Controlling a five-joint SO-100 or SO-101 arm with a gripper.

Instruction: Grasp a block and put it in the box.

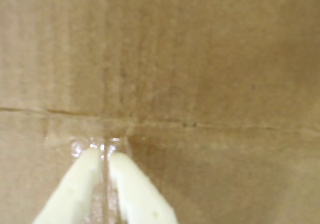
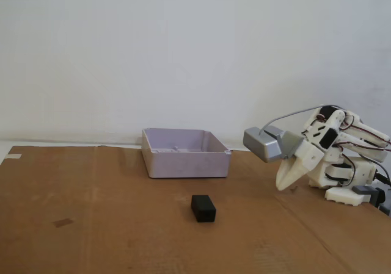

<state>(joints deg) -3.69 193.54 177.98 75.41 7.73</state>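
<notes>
The small black block (image 2: 203, 207) lies on the brown cardboard in the fixed view, in front of the box. The box (image 2: 185, 153), a pale lavender-grey tray with low walls, stands behind it near the wall and looks empty. My gripper (image 2: 282, 185) hangs at the right, close to the arm's base, pointing down at the cardboard, well to the right of the block. In the wrist view my cream gripper (image 1: 104, 155) has its fingers together with only a thin slit between them, and nothing held. Neither block nor box shows in the wrist view.
Cardboard (image 2: 91, 225) covers the table, with a crease and clear tape (image 1: 95, 146) under the gripper. The grey camera module (image 2: 264, 143) sticks out leftward from the wrist. The arm's white base (image 2: 348, 182) sits at the right edge. A white wall stands behind.
</notes>
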